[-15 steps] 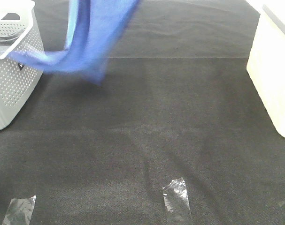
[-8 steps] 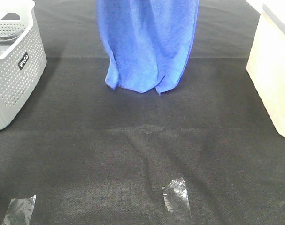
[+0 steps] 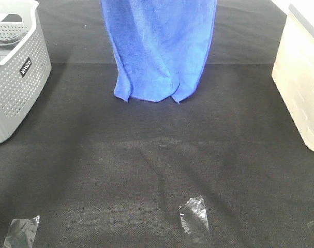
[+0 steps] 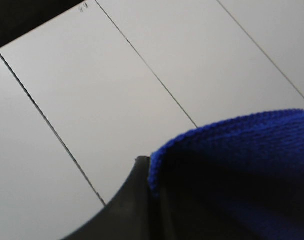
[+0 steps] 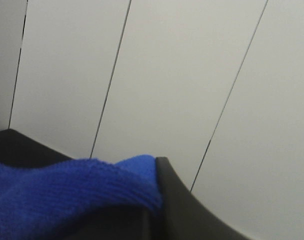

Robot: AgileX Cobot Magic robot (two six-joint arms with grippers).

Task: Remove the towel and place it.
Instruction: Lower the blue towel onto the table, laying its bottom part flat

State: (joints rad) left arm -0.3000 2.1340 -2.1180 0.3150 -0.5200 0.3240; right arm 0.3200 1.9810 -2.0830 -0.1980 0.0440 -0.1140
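The towel (image 3: pixel 159 49) hangs at upper centre, its hem low over the desk (image 3: pixel 146 170). The left end effector (image 4: pixel 153 190) and right end effector (image 5: pixel 153 200) are each clamped on its blue cloth. A basket (image 3: pixel 14 88) stands upper left and a bin (image 3: pixel 301 88) at right, both clear of the towel. Tape scraps (image 3: pixel 194 219) lie along the bottom.

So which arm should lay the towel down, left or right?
Neither alone, I'd say: left end effector and right end effector each pinch the towel, which hangs centred over the table. Lower both together.
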